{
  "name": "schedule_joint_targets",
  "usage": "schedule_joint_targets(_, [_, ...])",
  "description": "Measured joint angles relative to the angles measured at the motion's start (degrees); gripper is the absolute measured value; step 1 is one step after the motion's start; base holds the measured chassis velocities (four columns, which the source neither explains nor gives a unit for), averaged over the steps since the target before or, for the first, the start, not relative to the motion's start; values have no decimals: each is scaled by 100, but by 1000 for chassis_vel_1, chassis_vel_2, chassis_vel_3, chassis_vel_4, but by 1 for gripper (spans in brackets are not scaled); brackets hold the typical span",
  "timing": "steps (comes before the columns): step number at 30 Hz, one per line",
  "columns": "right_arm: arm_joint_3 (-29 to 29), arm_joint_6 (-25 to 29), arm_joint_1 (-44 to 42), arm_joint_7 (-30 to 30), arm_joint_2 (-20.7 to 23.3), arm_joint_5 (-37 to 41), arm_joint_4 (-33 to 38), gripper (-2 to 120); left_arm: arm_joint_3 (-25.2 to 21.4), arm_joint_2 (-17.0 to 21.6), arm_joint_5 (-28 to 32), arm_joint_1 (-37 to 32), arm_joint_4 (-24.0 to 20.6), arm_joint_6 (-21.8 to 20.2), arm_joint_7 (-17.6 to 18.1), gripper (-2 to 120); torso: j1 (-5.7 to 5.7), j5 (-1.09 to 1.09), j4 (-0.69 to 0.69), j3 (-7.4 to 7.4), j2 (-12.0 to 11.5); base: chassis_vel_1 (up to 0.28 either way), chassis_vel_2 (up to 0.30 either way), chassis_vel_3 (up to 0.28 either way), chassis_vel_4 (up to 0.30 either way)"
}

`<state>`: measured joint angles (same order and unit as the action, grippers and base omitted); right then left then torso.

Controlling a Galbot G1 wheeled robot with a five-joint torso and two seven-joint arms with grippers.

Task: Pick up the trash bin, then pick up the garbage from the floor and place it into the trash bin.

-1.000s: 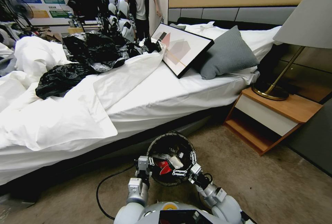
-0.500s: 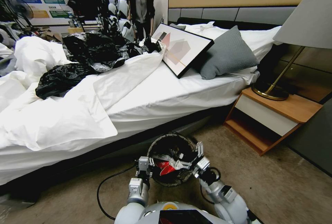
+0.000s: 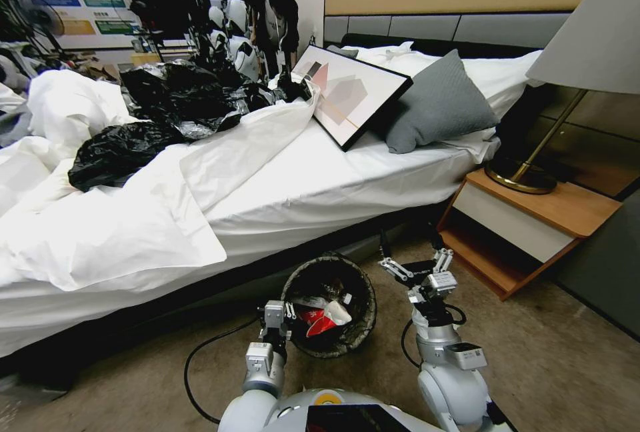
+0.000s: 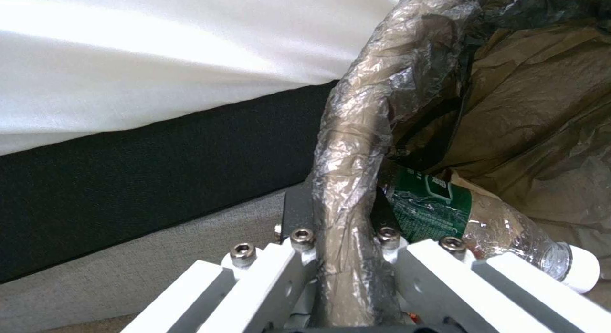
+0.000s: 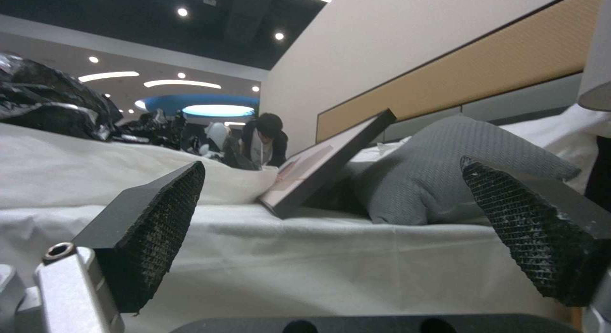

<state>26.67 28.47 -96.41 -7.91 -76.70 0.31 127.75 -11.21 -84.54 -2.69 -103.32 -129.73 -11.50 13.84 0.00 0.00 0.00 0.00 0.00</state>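
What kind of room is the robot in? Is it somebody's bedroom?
It looks like a bedroom, though probably a mock-up inside a big hall. There is a bed with white sheets and a grey pillow, plus a wooden nightstand holding a lamp. Behind the bed stand other robots and wall posters.

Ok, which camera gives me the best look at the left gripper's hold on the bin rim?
The left wrist view: the left gripper is shut on the bag-wrapped rim of the trash bin, close up. The head view shows the whole trash bin and the gripper at its near-left rim, but small. The right wrist view faces the bed.
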Motion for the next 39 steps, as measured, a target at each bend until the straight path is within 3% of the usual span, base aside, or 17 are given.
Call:
schedule_joint_targets(10, [202, 220, -137, 7, -152, 54, -554, 100, 4, 3, 2, 0, -10, -15, 3, 0, 0, 0, 0, 0, 0, 0, 0, 0, 0])
schedule_joint_targets(39, [156, 107, 24, 136, -69, 18, -562, 100, 35, 19, -30, -70, -104, -32, -13, 0, 0, 0, 0, 0, 0, 53, 56, 50, 55])
